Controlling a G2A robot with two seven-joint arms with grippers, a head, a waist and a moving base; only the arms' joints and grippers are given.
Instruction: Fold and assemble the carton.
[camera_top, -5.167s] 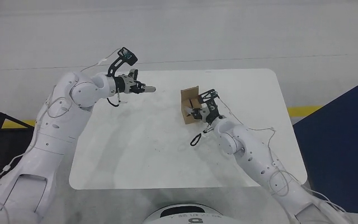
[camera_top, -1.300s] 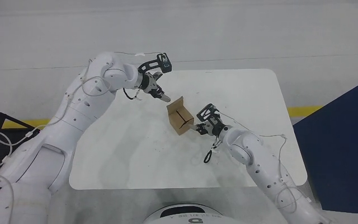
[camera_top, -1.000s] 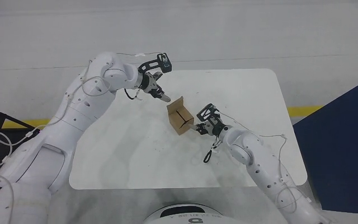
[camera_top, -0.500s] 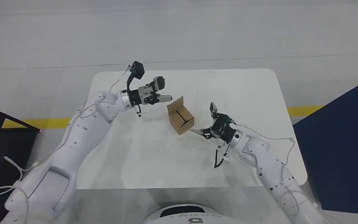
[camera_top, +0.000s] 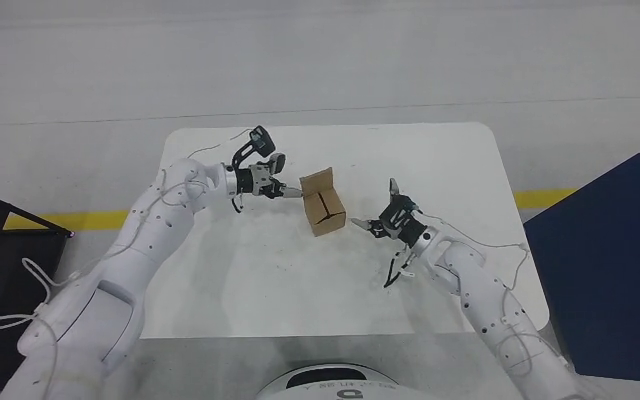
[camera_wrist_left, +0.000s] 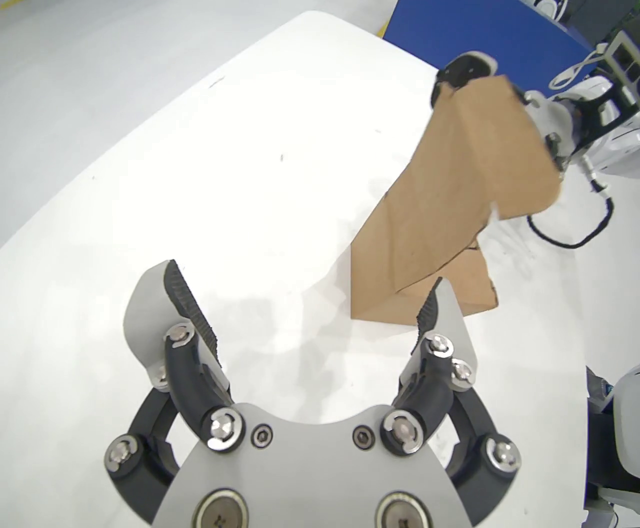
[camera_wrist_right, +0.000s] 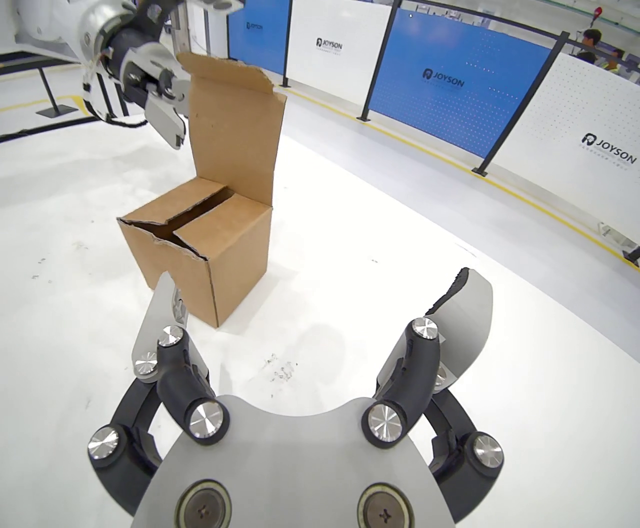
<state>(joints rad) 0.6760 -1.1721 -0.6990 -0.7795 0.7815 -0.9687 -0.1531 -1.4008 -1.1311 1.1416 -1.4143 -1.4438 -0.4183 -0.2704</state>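
The brown carton (camera_top: 324, 203) stands on the white table (camera_top: 240, 290), near its middle. Two top flaps are folded in over its opening, and one tall flap (camera_wrist_right: 235, 115) stands upright. My left gripper (camera_top: 291, 193) is open, level with the carton's left side and just short of the tall flap (camera_wrist_left: 480, 145); in its own wrist view the left gripper (camera_wrist_left: 306, 282) holds nothing. On the carton's right, a short gap away, my right gripper (camera_top: 379, 223) is open and empty. The carton (camera_wrist_right: 200, 240) sits ahead of the right gripper (camera_wrist_right: 315, 285).
A black cable loop (camera_top: 396, 272) hangs from the right arm over the table. Blue and white partition panels (camera_wrist_right: 450, 85) stand on the floor beyond the table. A yellow floor line (camera_top: 545, 197) runs past the table's right side.
The right gripper has drawn back from the carton and now stands apart from it. The left gripper has dropped closer to the tall flap. The carton has turned slightly.
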